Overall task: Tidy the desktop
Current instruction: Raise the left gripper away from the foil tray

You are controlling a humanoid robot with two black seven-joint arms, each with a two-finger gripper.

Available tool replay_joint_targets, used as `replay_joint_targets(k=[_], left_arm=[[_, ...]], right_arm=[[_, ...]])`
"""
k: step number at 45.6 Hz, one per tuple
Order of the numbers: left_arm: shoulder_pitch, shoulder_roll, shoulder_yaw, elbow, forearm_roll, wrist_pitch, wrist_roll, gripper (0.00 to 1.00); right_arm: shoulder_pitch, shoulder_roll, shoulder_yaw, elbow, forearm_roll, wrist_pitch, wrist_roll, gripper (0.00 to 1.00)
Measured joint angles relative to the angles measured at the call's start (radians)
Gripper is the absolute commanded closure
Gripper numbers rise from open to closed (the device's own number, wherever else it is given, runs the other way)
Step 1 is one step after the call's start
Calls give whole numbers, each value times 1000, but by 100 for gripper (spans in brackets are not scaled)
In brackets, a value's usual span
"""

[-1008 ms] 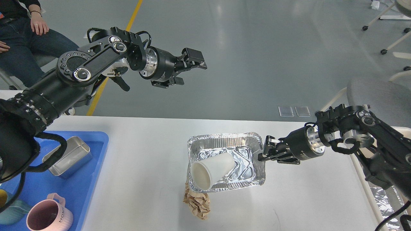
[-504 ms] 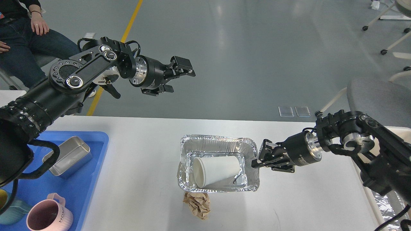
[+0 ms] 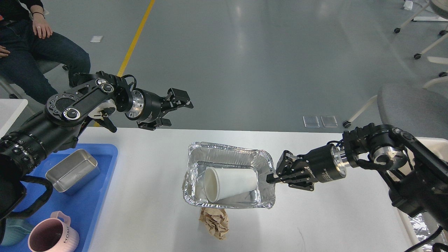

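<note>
Crumpled brown paper wad (image 3: 214, 223) lies nearest on the white bench (image 3: 147, 196), below a silver foil tray (image 3: 227, 154) held up in the air. White paper cup (image 3: 231, 183) on its side inside the tray. Right pincer (image 3: 271, 178) — clenched on the tray's right rim. Farther off, left pincer (image 3: 175, 105) hangs over the bench's far edge — released, fingers apart.
</note>
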Motion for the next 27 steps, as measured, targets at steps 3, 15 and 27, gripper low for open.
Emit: replay_joint_targets(k=[3, 15, 27], left_arm=[[31, 10, -2, 0, 0, 0, 0, 3], [121, 122, -71, 0, -54, 0, -7, 3], [185, 265, -155, -2, -104, 9, -103, 3]], right_arm=[[-1, 1, 2, 3, 7, 0, 0, 100], [-14, -8, 14, 27, 9, 0, 0, 100], [-36, -20, 22, 43, 7, 0, 0, 100]])
